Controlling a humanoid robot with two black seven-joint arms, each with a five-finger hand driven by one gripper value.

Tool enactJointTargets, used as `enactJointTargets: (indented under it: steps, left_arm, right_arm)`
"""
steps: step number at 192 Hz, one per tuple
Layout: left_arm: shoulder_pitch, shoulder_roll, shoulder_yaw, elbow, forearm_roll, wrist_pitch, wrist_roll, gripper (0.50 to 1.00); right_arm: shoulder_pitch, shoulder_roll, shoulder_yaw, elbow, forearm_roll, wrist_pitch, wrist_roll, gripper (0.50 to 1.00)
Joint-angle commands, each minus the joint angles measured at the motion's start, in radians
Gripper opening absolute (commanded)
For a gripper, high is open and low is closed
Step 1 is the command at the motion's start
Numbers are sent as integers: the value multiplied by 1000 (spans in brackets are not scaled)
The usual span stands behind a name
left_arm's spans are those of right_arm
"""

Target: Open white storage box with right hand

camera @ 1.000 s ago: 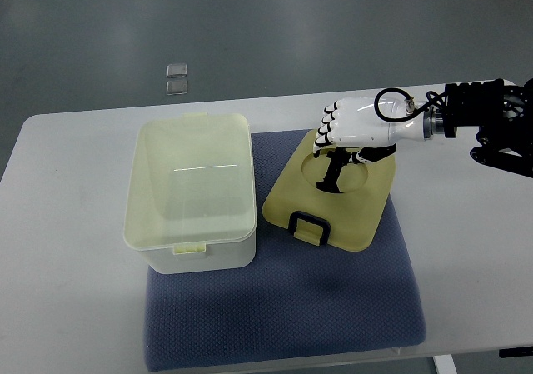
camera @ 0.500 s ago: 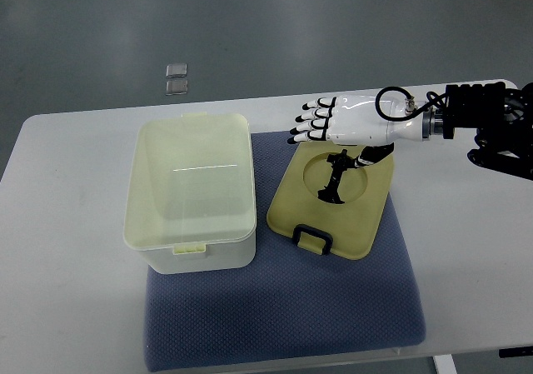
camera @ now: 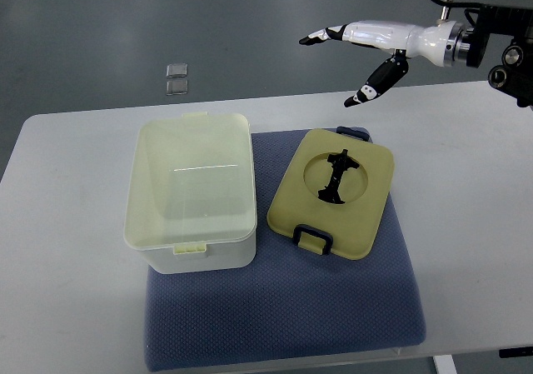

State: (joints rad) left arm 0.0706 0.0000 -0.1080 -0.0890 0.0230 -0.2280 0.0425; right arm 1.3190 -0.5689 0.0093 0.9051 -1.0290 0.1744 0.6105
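Lifted right hand — fingers spread, above flat yellow lid.

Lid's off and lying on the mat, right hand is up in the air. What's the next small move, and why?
Probably just carry the right hand back toward the right edge to rest. The storage box stands open, its lid lies flat on the blue mat beside it, apart from the box, and the hand's fingers are spread and hold nothing, so nothing seems left to grasp.
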Motion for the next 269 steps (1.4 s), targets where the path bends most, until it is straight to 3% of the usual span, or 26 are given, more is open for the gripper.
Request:
enactJointTargets:
  steps: [1,38,79,140,269]
  left_arm:
    - [0,0,1,0,0,-1,0,1000]
    - [0,0,-1,0,0,-1,0,1000]
    - [0,0,1,0,0,-1,-1,1000]
    - [0,0,1,0,0,1,0,1000]
    - [0,0,1,0,0,-1,0,1000]
  right_arm:
    - [-30,14,15,-11,202,54,0,928]
    - [-90,53,20,-18,621,102,-2,932]
    - [-159,133,23,-69,1037,160,-222,932]
    - [-238,176,64,-106,1463,181,-480,934]
    - [-264,201,86,-104,1472,186,-479,934]
